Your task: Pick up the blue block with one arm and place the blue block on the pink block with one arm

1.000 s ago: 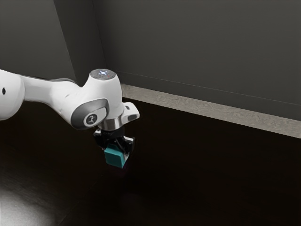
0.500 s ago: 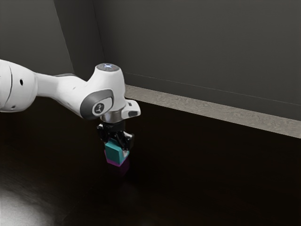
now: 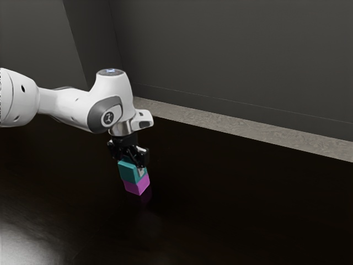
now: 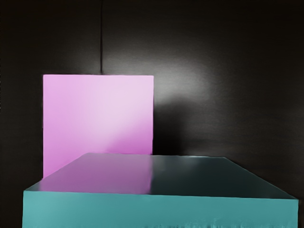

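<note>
The blue block [image 3: 128,170], teal in colour, is held between the black fingers of my gripper [image 3: 130,164], which is shut on it. Right under it stands the pink block [image 3: 137,184] on the dark table; the blue block sits at or just above its top, shifted a little toward the exterior view's left. In the wrist view the blue block [image 4: 156,190] lies close under my hand and the pink block [image 4: 97,118] shows beyond it, only partly covered.
The dark table [image 3: 237,210] stretches wide toward the exterior view's right and front. A pale strip [image 3: 248,130] runs along its far edge below the grey wall. My white arm [image 3: 60,105] comes in from the exterior view's left.
My hand has carried the blue block a little toward the exterior view's left and up slightly; the pink block beneath it now shows more fully.
</note>
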Available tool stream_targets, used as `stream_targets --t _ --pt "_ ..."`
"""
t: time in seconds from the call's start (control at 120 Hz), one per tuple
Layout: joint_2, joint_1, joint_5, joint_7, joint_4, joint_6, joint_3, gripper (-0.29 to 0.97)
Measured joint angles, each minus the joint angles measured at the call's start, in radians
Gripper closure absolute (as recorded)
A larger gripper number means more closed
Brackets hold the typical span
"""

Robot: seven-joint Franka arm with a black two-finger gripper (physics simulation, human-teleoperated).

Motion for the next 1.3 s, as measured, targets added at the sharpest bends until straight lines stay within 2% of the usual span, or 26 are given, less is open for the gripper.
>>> stream_targets --t 0.358,1.3 --pt "0.028 -0.001 0.000 0.076 0.025 0.012 0.037 0.31" --pt "0.077 0.020 -0.005 0.129 0.079 0.015 0.039 0.31"
